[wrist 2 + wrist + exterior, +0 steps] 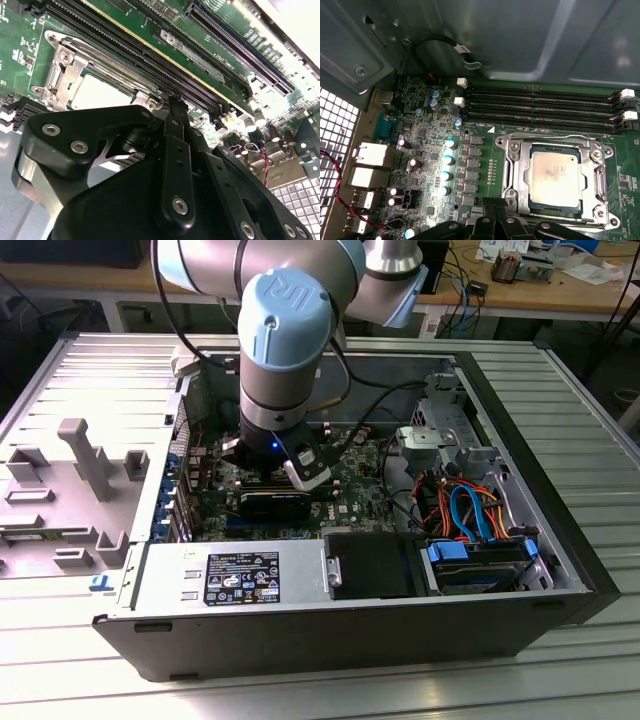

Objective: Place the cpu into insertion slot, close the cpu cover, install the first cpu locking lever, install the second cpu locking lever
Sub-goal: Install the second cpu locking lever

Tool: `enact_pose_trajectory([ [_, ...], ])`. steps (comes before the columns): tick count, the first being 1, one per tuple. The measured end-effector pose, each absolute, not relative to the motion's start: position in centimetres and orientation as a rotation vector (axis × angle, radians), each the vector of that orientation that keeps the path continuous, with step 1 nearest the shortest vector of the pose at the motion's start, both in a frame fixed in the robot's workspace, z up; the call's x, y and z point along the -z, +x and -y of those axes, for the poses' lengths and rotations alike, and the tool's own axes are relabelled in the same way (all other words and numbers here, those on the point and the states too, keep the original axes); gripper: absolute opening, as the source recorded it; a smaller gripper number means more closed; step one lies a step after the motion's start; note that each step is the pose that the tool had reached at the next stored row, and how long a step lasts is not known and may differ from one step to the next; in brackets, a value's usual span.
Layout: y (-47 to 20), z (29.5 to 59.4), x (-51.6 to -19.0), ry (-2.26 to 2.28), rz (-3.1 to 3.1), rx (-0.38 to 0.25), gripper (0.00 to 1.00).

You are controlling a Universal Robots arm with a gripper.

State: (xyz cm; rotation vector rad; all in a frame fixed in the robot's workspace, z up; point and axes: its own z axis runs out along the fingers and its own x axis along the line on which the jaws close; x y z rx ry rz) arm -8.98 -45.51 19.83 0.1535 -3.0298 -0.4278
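First wrist view had the cpu (555, 177) seated under the cpu cover (517, 172); the hand (496, 215), apparently pressed together, risked slipping off a lever

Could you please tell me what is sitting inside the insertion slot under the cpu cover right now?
The cpu lies in the insertion slot, its grey top showing through the window of the lowered cpu cover. The chip's edges and the slot contacts beneath are covered.
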Motion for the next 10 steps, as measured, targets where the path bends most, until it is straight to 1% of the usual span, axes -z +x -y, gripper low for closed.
enact_pose_trajectory([
  [4, -8.99, 45.5, -19.71, 0.153, 3.03, 0.427, 0.11],
  [7, -8.98, 45.48, -19.68, 0.152, 3.034, 0.39, 0.11],
  [10, -8.99, 45.53, -20.03, 0.151, 3.034, 0.385, 0.11],
])
